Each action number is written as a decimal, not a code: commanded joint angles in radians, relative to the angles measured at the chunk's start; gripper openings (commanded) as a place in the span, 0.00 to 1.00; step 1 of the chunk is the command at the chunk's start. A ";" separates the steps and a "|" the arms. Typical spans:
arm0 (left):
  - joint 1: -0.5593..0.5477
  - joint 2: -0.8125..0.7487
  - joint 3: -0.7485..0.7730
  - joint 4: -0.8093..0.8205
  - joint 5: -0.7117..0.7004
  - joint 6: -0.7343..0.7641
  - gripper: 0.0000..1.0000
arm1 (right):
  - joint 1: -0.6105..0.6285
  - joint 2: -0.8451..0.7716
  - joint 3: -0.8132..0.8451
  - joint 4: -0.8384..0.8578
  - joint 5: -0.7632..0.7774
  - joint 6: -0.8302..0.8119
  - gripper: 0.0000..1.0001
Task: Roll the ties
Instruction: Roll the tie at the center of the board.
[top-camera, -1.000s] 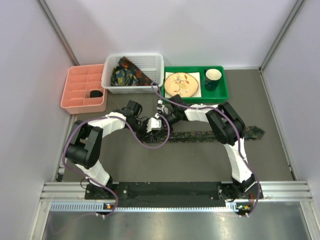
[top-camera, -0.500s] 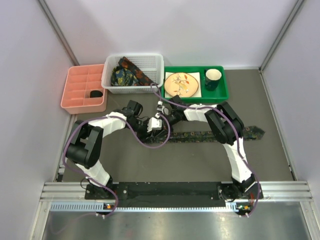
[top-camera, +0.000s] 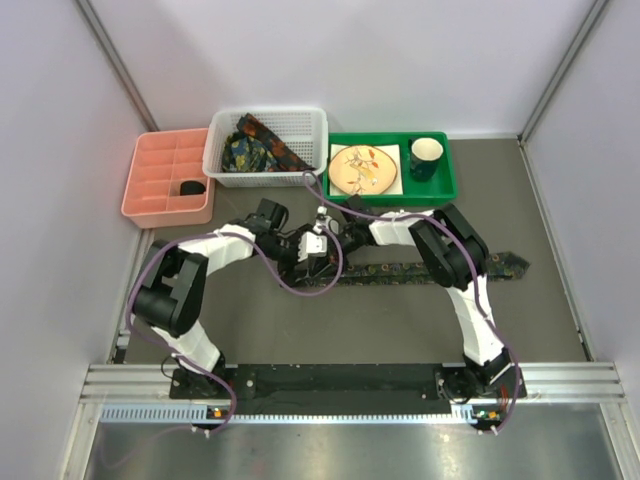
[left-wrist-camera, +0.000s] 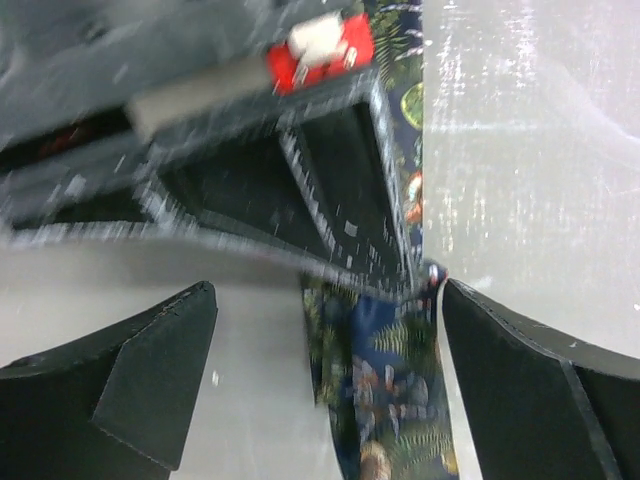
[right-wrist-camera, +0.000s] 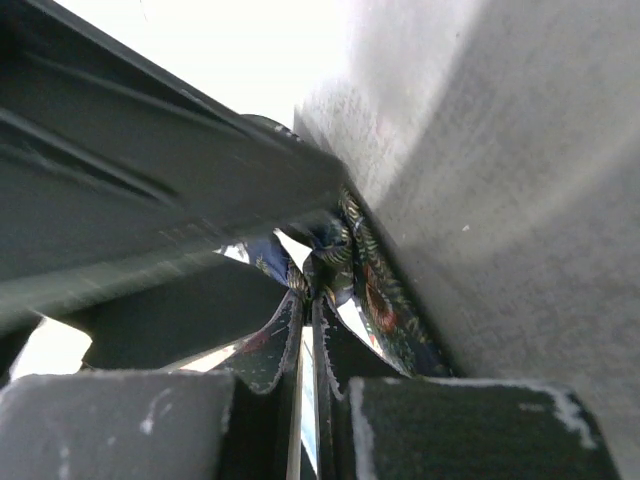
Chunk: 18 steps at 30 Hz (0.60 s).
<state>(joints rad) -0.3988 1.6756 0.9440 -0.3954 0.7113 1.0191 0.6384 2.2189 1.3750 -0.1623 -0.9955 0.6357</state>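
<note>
Pinching the narrow left end of the tie (top-camera: 390, 271) with the right gripper (right-wrist-camera: 308, 292), clamping flat down on the printed fabric just left of centre on the grey table (top-camera: 380, 330). Spreading the left gripper (left-wrist-camera: 328, 305) fully apart right beside that pinch, straddling the strip and gripping nothing. Lying flat rightward along the table, passing beneath the right arm to the wide pointed end, with other printed ties (top-camera: 250, 150) bunching in the white basket (top-camera: 262, 179) at the back.

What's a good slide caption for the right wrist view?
Wrist close-up: right gripper shut on a bunched fold of the paisley-print tie.
</note>
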 joint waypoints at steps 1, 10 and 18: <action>-0.041 0.059 0.073 -0.057 -0.010 0.050 0.96 | -0.002 -0.070 -0.014 0.089 -0.026 0.031 0.00; -0.080 0.102 0.085 -0.138 -0.041 0.087 0.74 | -0.012 -0.073 -0.025 0.122 -0.037 0.062 0.00; -0.090 0.093 0.075 -0.195 -0.049 0.134 0.28 | -0.016 -0.074 -0.017 0.101 -0.040 0.053 0.00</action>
<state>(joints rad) -0.4652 1.7664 1.0191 -0.5030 0.6571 1.0954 0.6113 2.2055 1.3491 -0.0940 -1.0214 0.6930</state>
